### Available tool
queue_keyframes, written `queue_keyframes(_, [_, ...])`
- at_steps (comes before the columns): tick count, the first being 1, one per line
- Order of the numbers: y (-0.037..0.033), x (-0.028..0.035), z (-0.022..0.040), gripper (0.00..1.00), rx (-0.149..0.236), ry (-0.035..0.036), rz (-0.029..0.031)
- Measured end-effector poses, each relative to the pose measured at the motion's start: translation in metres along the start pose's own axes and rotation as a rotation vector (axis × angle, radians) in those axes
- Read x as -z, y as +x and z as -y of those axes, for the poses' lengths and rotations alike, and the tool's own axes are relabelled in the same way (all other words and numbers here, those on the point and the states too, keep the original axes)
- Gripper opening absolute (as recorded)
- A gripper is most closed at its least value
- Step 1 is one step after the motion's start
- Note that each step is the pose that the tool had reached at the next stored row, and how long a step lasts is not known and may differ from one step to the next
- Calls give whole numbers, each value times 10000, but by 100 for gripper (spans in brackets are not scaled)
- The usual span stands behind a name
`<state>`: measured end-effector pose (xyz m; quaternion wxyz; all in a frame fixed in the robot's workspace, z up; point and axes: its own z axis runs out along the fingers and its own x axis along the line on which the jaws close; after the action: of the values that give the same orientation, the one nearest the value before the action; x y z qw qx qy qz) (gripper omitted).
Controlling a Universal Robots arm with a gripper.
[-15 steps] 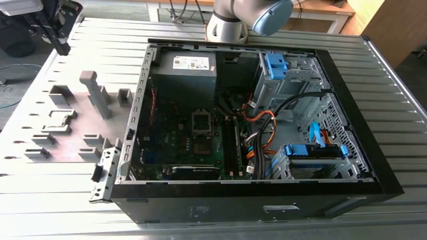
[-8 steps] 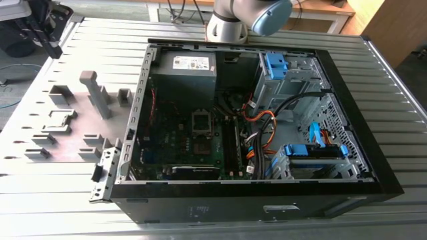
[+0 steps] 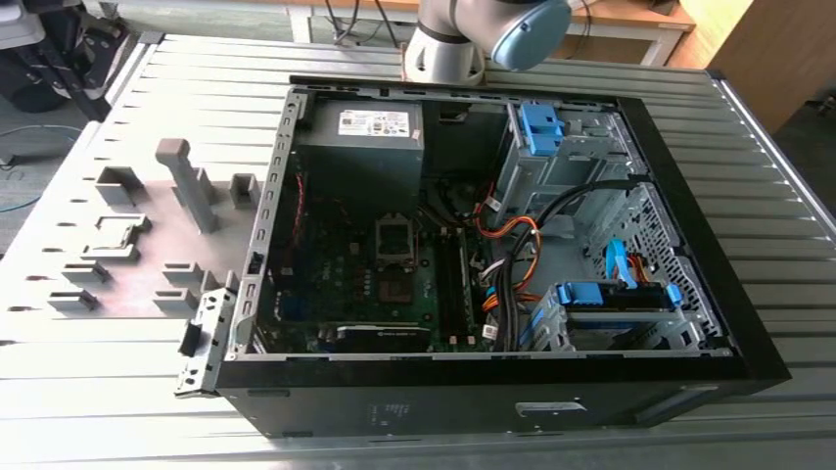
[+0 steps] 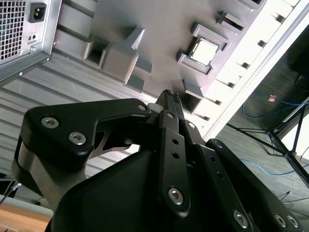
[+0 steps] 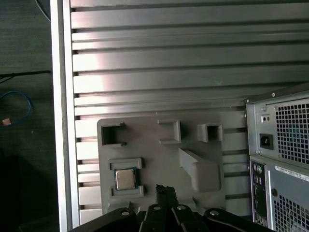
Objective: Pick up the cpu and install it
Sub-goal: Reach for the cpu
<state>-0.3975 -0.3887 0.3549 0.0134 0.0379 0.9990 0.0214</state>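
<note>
Across slatted metal table, pale glare along the ribs: open computer case laid flat, motherboard exposed, orange and black cables bunched toward the exterior view's right. Beside case, toward the exterior view's left, flat grey fixture plate carrying several grey holder blocks, tallest one upright near the case wall.

Noted in first wrist view: cpu seated flat, silvery top up, in a square framed pocket of the plate, well apart from the case. Same cpu in second wrist view, bright against grey frame.

Noted in both wrist views: gripper, black, fingertips pressed together to a narrow point, clasping nothing. Held above the plate, apart from cpu, tip lined up just beside its pocket. Same gripper in second wrist view, tip over bare plate.

Beyond table edge: dark floor, blue cable looped on it. At far side in exterior view: arm with pale blue cap, wooden furniture behind.
</note>
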Motion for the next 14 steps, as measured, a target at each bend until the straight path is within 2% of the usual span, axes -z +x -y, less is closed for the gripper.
queue_keyframes(8, [106, -93, 12, 11, 0, -1, -4])
queue_keyframes(14, [157, -167, 19, 11, -1, 5, -37])
